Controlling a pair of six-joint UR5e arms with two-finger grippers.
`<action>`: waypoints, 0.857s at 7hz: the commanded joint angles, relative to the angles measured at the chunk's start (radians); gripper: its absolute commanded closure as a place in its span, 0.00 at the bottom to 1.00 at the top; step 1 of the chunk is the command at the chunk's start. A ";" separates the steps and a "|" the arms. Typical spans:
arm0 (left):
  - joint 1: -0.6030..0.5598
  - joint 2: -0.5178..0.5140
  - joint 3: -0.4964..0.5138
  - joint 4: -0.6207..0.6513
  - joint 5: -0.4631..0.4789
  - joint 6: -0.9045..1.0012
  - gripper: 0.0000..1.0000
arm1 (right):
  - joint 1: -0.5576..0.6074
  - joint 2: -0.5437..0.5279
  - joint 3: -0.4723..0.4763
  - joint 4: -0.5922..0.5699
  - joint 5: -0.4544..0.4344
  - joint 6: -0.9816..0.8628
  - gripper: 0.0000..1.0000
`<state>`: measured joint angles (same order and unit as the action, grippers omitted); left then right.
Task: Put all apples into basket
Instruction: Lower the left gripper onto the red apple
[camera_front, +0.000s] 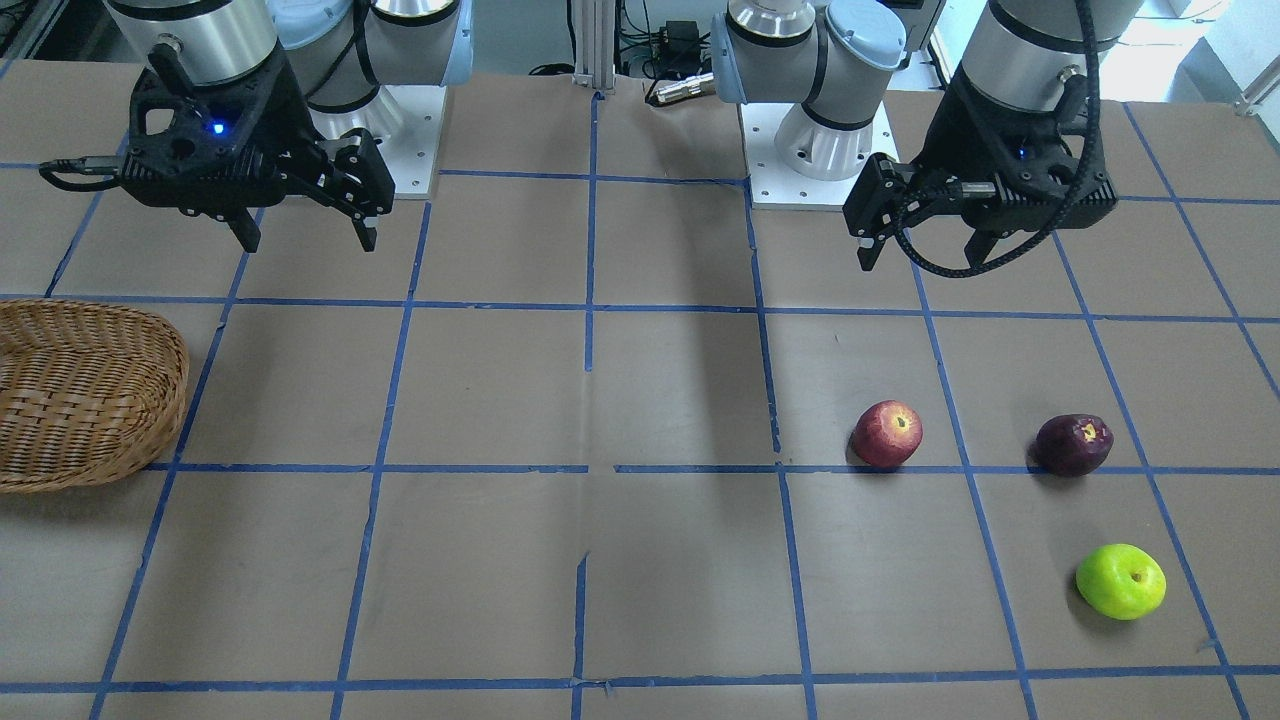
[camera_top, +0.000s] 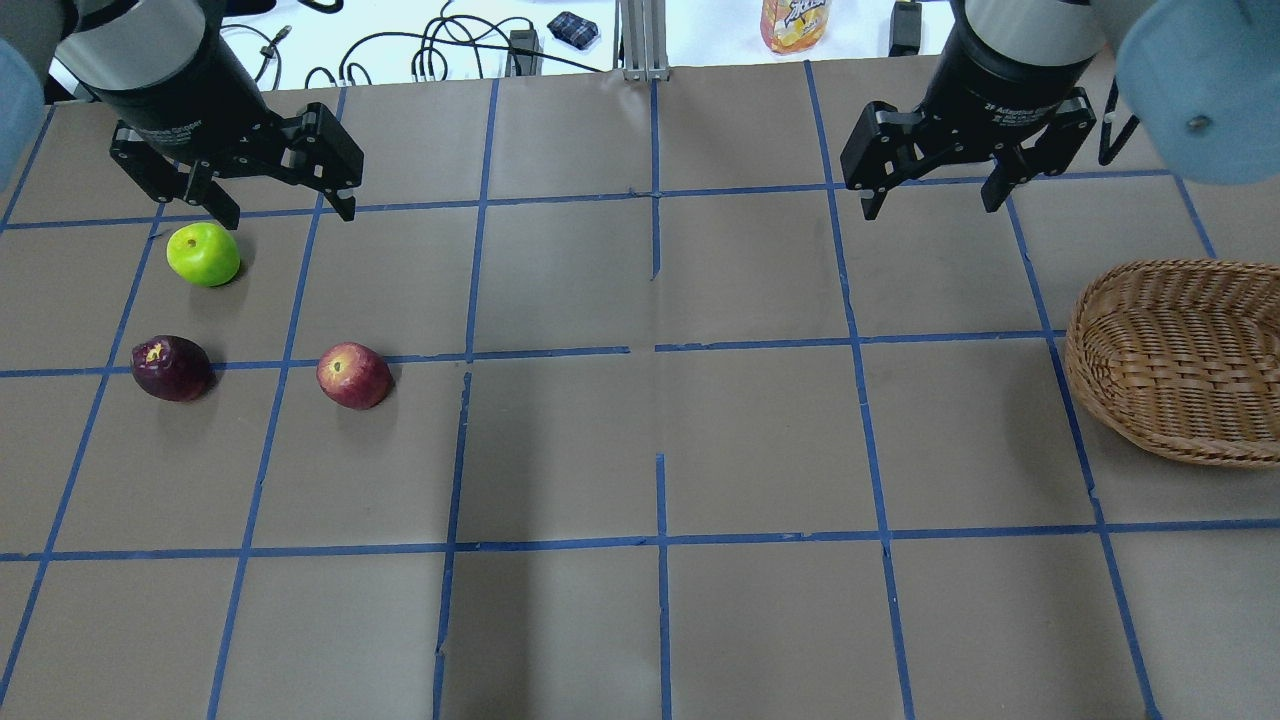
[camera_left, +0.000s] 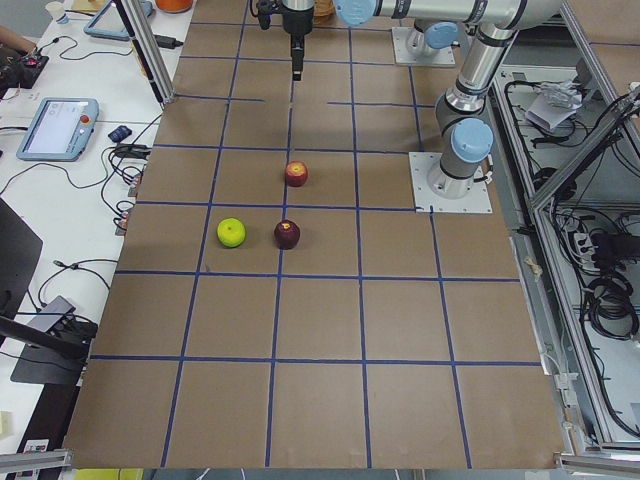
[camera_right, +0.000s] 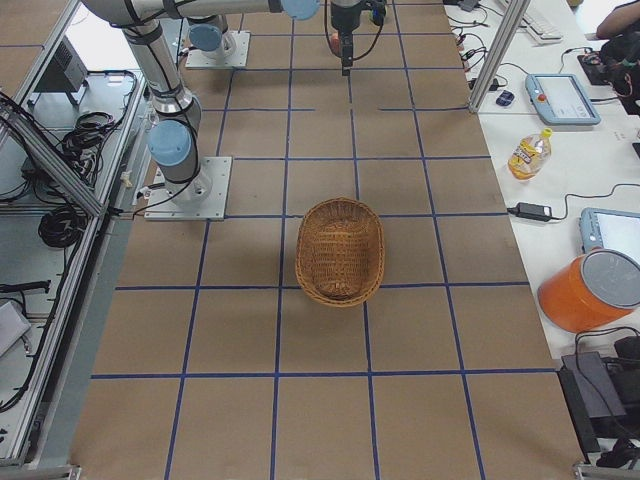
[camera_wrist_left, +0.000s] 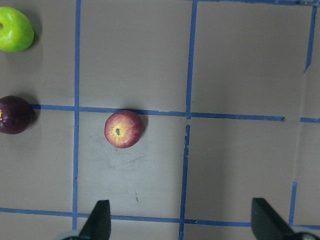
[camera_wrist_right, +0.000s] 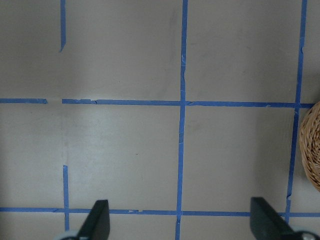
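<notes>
three apples, red (camera_top: 353, 376), maroon (camera_top: 171, 368) and green (camera_top: 203, 254), are lying left in the overhead view, the basket (camera_top: 1085, 335) far right, so left tool (camera_top: 288, 212) and right tool (camera_top: 931, 205) are hovering wide open, empty, likely for a relay.

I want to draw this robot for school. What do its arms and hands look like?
Its arms are silver tubes with pale blue joint caps. The left gripper and right gripper are black, each with two thin pointed fingers. A black braided cable loops beside the left one, and a small blue light glows on the right one's mount.
</notes>
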<state>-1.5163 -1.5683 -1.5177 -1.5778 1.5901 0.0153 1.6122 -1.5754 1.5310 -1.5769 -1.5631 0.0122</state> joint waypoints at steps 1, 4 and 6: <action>0.001 0.002 -0.007 -0.010 -0.002 0.006 0.00 | 0.000 0.000 0.000 0.000 0.000 0.000 0.00; 0.103 0.002 -0.105 -0.010 0.002 0.225 0.00 | 0.000 0.000 0.000 -0.002 0.000 0.000 0.00; 0.162 -0.018 -0.270 0.130 0.001 0.235 0.00 | 0.000 0.000 0.000 0.000 0.000 0.000 0.00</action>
<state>-1.3924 -1.5783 -1.6873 -1.5455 1.5918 0.2368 1.6122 -1.5754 1.5309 -1.5773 -1.5631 0.0123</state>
